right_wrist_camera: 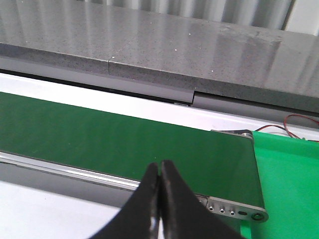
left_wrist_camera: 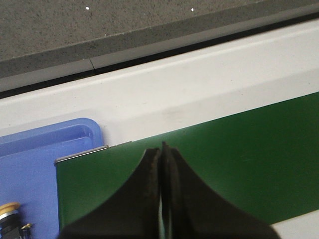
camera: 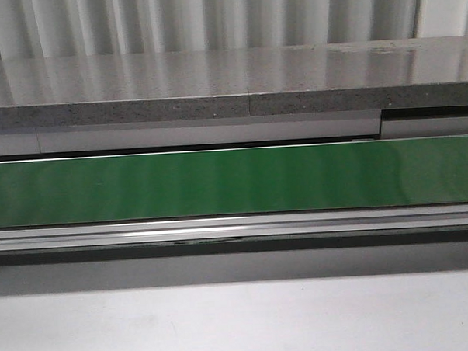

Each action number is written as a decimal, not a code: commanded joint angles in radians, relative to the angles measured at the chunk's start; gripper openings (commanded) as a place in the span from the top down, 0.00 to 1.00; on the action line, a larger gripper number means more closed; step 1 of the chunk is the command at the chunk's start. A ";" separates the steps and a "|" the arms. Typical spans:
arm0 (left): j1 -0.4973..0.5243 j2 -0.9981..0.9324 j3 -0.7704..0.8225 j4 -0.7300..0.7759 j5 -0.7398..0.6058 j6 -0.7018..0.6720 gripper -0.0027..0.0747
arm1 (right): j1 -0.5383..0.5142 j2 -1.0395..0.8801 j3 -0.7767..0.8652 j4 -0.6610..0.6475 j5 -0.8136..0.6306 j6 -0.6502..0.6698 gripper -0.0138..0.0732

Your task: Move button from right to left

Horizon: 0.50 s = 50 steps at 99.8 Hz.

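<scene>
The button with the blue-violet face shows in no view. My left gripper (left_wrist_camera: 162,148) is shut and empty; it hangs over the left end of the green conveyor belt (left_wrist_camera: 239,164). My right gripper (right_wrist_camera: 160,165) is shut and empty; it hangs over the front rail near the right end of the belt (right_wrist_camera: 99,134). Neither gripper shows in the front view, which holds only the bare belt (camera: 234,182).
A blue tray (left_wrist_camera: 30,164) lies past the belt's left end, with a small dark part with a pale yellow top (left_wrist_camera: 10,214) at the frame edge. A bright green surface (right_wrist_camera: 289,179) lies past the belt's right end. A grey stone ledge (camera: 230,78) runs behind the belt.
</scene>
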 commanded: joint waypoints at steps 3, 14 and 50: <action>-0.009 -0.112 0.049 -0.041 -0.113 -0.013 0.99 | 0.000 0.013 -0.022 0.006 -0.080 -0.010 0.92; -0.009 -0.217 0.127 -0.044 -0.153 -0.013 0.99 | 0.000 0.013 -0.022 0.006 -0.080 -0.010 0.92; -0.004 -0.456 0.290 -0.040 -0.163 -0.013 0.99 | 0.000 0.013 -0.022 0.006 -0.080 -0.010 0.92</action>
